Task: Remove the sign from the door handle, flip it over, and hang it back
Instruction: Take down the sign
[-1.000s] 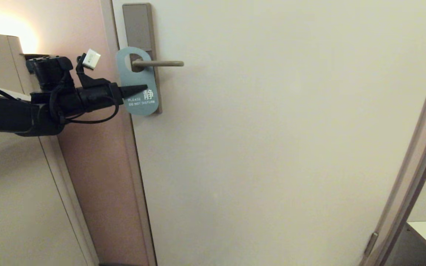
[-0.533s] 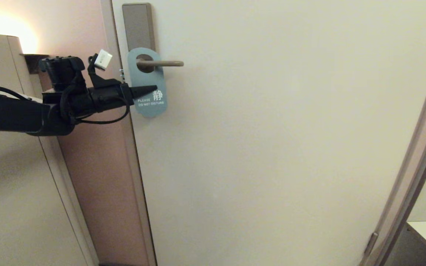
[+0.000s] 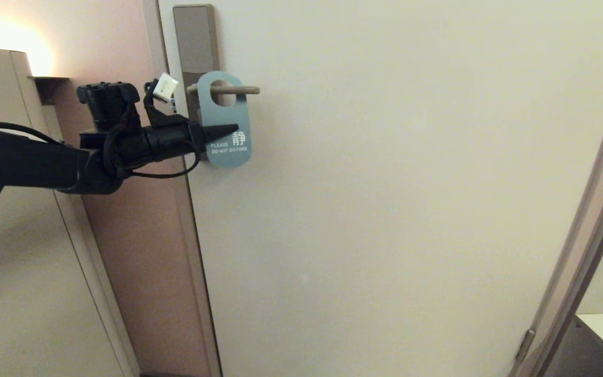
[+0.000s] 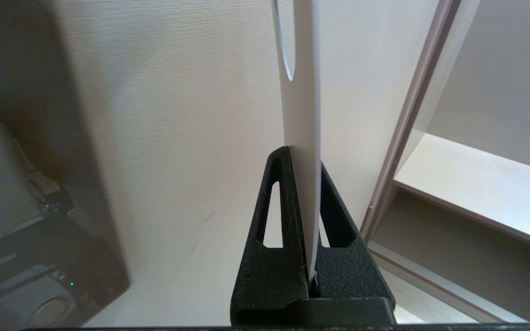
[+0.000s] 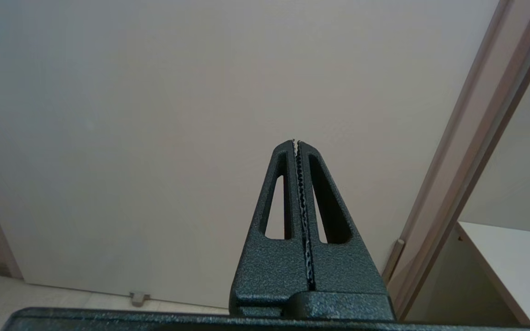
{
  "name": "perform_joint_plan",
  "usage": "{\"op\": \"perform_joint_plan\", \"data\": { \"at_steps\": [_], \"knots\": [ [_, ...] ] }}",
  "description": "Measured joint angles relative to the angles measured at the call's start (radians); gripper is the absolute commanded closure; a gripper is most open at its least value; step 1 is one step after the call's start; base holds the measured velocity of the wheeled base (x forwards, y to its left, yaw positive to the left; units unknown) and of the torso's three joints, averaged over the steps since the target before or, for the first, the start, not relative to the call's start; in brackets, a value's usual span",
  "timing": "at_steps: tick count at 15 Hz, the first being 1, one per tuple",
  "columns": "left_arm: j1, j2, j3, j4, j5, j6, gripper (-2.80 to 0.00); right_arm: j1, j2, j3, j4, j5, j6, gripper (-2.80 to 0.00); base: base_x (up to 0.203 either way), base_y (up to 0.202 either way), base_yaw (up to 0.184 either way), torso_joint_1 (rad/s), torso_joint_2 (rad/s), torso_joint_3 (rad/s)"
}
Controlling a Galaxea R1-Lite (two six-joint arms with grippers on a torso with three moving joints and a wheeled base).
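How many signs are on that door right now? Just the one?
1. The sign, blue side out, has its hole around the door handle, partway along the lever; the left gripper is shut on its lower part. No other shows on the visible door.

Open door face (image 3: 385, 209) to the right of and below the door handle (image 3: 238, 90); passage on the left narrowed by the lock plate (image 3: 195, 42), door frame (image 3: 176, 173) and side panel (image 3: 13, 251).

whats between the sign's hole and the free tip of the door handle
Only bare handle: in the head view the sign, pinched by the left gripper, hangs partway along the door handle, nothing else on it.
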Motion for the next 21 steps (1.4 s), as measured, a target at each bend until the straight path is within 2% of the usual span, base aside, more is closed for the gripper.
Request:
{"op": "perform_joint_plan", "data": {
  "at_steps": [10, 21],
  "knots": [
    [-0.076, -0.01, -0.005, 0.001, 0.044, 0.0, 0.0, 0.0, 0.0, 0.0, 0.0, 0.0, 0.0, 0.0, 0.0, 0.0, 0.0, 0.0, 0.0, 0.0],
    [-0.091, 0.023, -0.008, -0.006, 0.09, 0.0, 0.0, 0.0, 0.0, 0.0, 0.0, 0.0, 0.0, 0.0, 0.0, 0.0, 0.0, 0.0, 0.0, 0.0]
  ]
}}
